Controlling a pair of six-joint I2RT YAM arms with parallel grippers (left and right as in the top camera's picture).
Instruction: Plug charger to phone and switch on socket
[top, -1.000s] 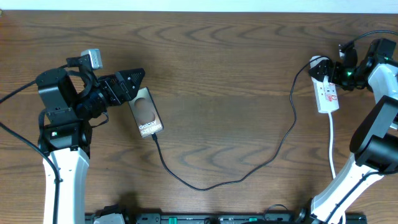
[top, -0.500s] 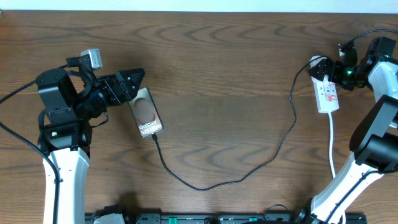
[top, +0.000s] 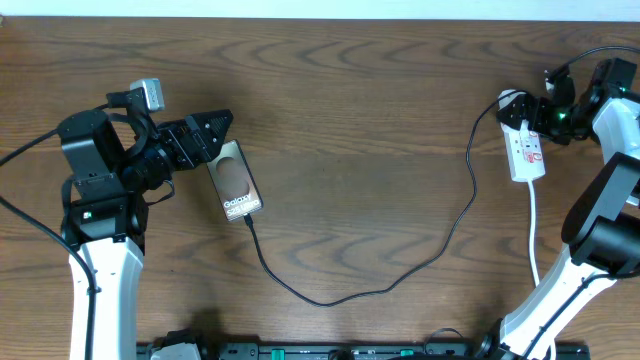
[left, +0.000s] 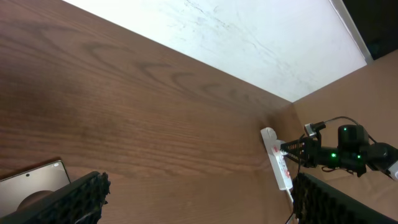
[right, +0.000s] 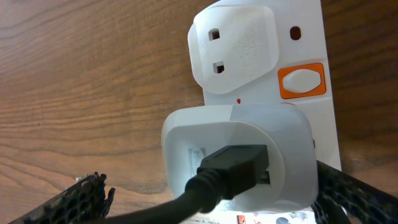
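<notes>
The phone (top: 237, 180) lies at the left of the desk (top: 360, 100), the socket (top: 524, 150) far right, the charger (top: 325, 303) looping between them.

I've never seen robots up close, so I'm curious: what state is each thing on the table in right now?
phone: lying flat, face up, cable apparently plugged into its lower end.
charger: plugged into the white adapter, cable slack across the table.
socket: adapter seated in it; orange switch, on or off unclear.
left gripper: open, beside the phone.
right gripper: open, at the socket.
</notes>
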